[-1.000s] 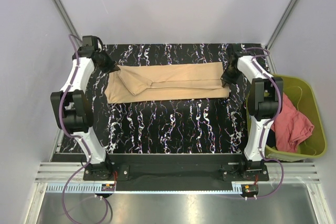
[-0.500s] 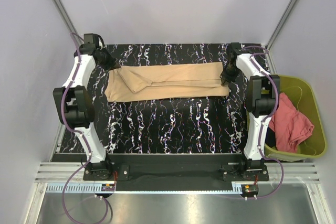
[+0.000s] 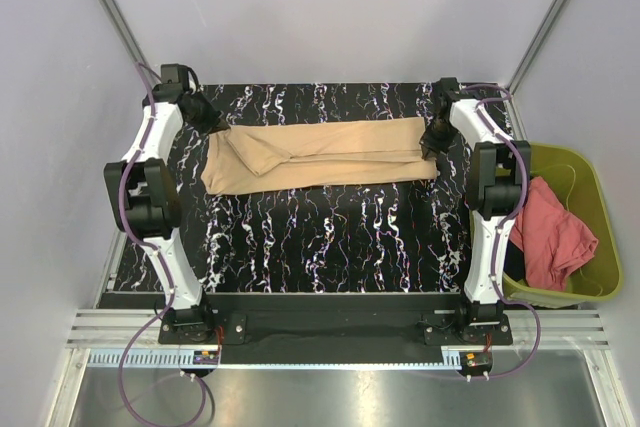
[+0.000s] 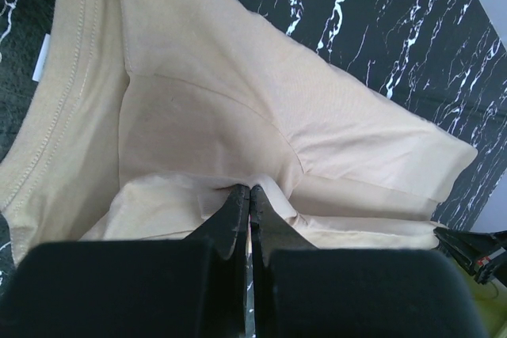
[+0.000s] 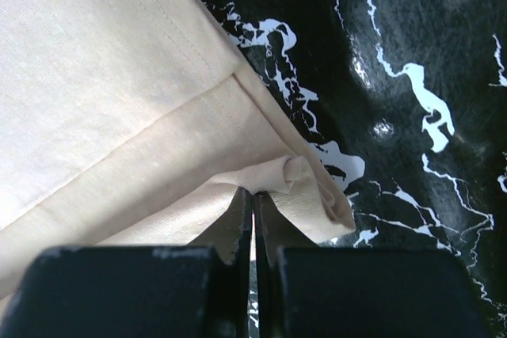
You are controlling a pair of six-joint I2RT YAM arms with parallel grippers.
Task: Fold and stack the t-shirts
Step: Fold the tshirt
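Note:
The tan-beige t-shirt lies folded into a long band across the far part of the black marbled table. My left gripper is shut on its left end near the collar, pinching a fold of cloth. My right gripper is shut on its right end, pinching the bunched hem corner. The salmon-red t-shirt lies crumpled in the olive-green bin at the right.
The bin stands off the table's right edge beside the right arm. Grey walls close in the back and both sides. Both arm bases sit at the near edge.
Both grippers have drawn the shirt's ends slightly toward the back of the table; the band lies a little farther back and straighter. Both stay shut on the cloth.

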